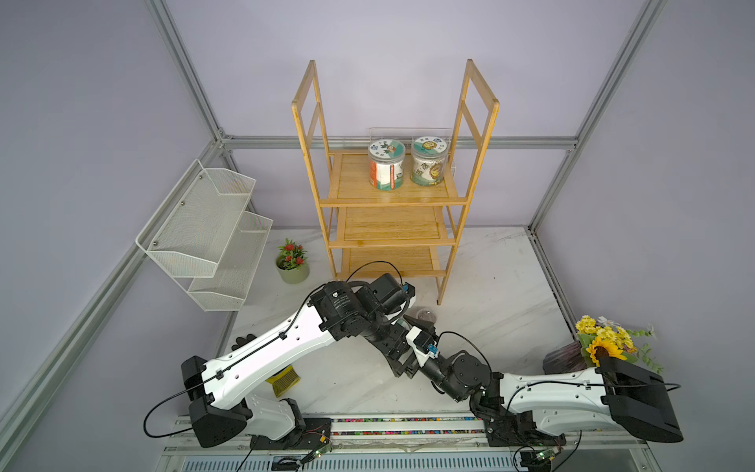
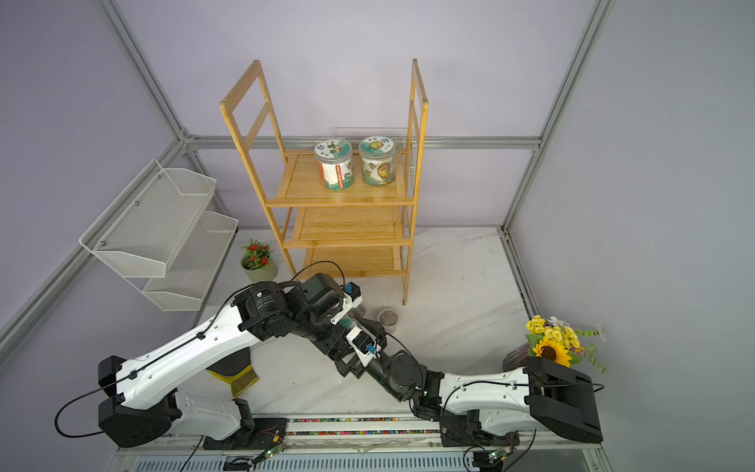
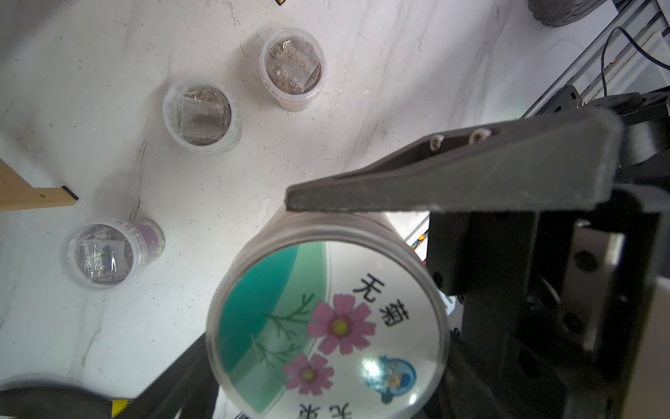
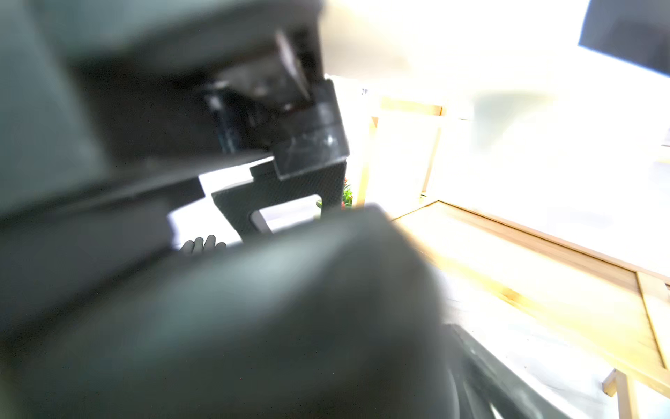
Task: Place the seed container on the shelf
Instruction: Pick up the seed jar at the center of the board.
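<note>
The seed container (image 3: 326,319), a clear jar with a teal lid label showing pink flowers, sits between my left gripper's (image 3: 253,275) two dark fingers. The upper finger (image 3: 435,174) presses on its rim, so the left gripper is shut on it, above the white table. In both top views the two wrists meet in front of the shelf (image 1: 351,184), and only a teal sliver of the jar (image 2: 348,323) shows. My right gripper (image 1: 398,347) is right beside the left one, jaws spread wide and holding nothing I can see. Its wrist view is mostly blocked by dark blur.
Two similar jars (image 1: 386,169) (image 1: 429,165) stand on the shelf's top tier. Three small lidded soil cups (image 3: 201,116) (image 3: 292,69) (image 3: 108,254) sit on the table by the shelf's foot. Around them are a white wire basket (image 1: 204,233), a potted plant (image 1: 292,263), a sunflower bouquet (image 1: 604,339) and a yellow brush (image 1: 284,380).
</note>
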Available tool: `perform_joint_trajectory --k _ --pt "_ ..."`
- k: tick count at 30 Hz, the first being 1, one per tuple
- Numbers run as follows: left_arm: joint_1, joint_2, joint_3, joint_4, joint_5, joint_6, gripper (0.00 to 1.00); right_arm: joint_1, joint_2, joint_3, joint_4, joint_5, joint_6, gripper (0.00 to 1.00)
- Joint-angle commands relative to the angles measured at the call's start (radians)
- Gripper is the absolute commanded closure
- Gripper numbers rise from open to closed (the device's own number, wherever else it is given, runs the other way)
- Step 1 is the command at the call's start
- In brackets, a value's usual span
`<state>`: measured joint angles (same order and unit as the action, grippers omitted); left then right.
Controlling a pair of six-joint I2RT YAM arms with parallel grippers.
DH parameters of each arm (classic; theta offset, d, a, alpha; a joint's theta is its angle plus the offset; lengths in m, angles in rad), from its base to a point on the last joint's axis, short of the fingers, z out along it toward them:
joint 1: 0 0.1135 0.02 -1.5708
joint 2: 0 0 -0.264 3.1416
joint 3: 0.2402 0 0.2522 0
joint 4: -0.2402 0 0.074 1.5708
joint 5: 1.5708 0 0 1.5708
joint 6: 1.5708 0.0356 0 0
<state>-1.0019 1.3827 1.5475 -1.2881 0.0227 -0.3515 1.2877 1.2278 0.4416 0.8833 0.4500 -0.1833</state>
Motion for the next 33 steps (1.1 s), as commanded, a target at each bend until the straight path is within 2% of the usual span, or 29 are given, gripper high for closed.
perform_joint_trajectory --k 1,33 --pt "-0.006 -0.003 0.013 0.033 0.041 0.023 0.38 -0.022 0.029 0.028 -0.060 -0.003 0.025 0.05" --pt "-0.008 -0.007 0.029 0.042 0.071 0.023 0.38 -0.042 0.055 0.046 -0.139 -0.036 0.036 0.03"
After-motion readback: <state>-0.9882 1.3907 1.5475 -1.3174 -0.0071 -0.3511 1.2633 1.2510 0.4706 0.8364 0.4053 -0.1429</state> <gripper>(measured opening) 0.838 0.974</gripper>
